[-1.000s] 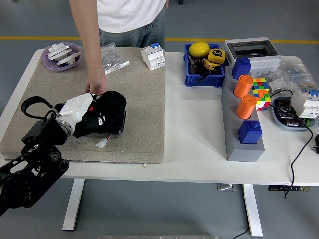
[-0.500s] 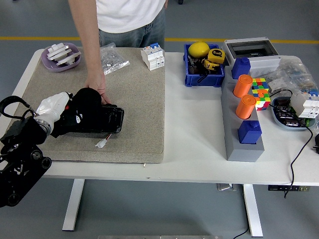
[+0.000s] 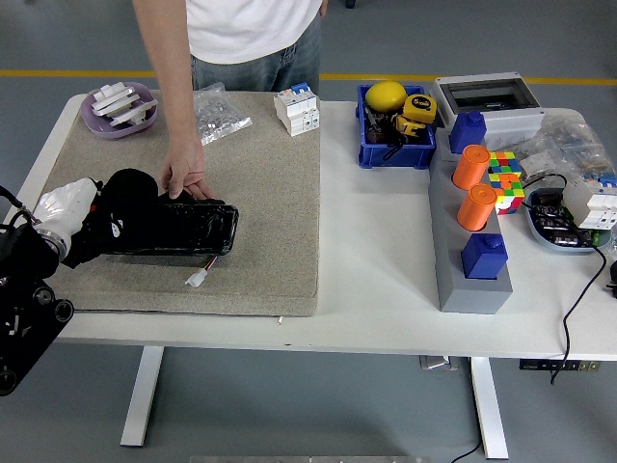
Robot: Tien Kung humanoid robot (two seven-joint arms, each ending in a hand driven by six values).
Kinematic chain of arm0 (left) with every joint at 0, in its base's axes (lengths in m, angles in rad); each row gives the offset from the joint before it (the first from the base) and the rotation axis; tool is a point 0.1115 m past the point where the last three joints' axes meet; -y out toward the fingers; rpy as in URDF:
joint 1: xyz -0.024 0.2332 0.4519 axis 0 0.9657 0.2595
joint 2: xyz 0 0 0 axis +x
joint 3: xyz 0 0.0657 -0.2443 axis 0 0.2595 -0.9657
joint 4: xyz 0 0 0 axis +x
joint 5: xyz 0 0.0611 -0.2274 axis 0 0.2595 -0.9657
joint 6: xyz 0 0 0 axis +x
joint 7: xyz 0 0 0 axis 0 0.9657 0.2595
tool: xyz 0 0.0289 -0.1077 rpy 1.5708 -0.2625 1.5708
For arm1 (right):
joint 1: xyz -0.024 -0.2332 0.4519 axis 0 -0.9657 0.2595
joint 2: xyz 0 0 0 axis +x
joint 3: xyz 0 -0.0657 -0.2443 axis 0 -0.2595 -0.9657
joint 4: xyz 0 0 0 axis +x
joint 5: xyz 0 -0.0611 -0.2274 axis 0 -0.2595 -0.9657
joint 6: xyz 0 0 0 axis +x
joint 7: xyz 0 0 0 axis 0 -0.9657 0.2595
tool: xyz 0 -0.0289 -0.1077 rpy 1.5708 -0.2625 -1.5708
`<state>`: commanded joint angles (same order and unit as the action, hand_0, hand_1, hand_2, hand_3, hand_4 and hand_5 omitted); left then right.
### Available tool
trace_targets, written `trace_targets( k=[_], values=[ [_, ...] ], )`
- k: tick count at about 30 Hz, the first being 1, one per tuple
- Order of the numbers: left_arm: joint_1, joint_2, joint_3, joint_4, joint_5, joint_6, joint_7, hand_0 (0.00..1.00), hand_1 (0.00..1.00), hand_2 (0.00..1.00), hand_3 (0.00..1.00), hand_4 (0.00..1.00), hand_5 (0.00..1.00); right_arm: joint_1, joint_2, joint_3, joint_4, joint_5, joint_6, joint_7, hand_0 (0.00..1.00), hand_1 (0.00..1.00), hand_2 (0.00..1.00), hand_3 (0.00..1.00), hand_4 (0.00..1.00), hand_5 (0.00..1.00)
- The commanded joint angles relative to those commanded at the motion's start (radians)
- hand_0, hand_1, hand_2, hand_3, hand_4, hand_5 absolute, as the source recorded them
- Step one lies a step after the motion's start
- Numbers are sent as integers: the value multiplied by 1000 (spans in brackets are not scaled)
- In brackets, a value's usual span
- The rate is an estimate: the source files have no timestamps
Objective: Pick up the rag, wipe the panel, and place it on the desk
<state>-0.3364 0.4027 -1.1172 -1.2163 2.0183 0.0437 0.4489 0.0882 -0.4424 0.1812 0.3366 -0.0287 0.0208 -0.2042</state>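
A black panel point(image 3: 188, 230) lies on the grey mat point(image 3: 270, 193) at the table's left, with a white connector on a short wire point(image 3: 197, 280) at its front edge. My left hand point(image 3: 72, 212), pale at the wrist, is shut on a bunched black rag point(image 3: 130, 190) and presses it on the panel's left end. My left arm point(image 3: 24, 289) comes in from the lower left. A person's hand point(image 3: 188, 178) rests on the panel's far edge and steadies it.
On the mat's far side are a purple dish of parts point(image 3: 120, 108), a bag of small parts point(image 3: 220, 116) and a white breaker point(image 3: 297, 108). To the right stand a blue bin with tools point(image 3: 395, 121), a grey block with orange cylinders point(image 3: 470, 241) and a bowl with cables point(image 3: 564, 217).
My left hand has slid left along the panel with the rag, from its middle to its left end. The person's hand has stayed on the panel's far edge.
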Motion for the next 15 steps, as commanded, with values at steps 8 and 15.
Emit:
trace_targets(
  k=[8, 15],
  values=[
    [4, 15, -35, 13, 13, -3, 9, 248, 306, 543, 462, 89, 2, 0, 0, 6, 1, -6, 1, -1, 735, 661, 694, 720, 998, 630],
    [6, 21, -61, 23, 18, -7, 14, 248, 306, 544, 462, 89, 2, 0, 1, 15, 3, -15, 1, 0, 736, 657, 694, 722, 998, 631]
  ],
)
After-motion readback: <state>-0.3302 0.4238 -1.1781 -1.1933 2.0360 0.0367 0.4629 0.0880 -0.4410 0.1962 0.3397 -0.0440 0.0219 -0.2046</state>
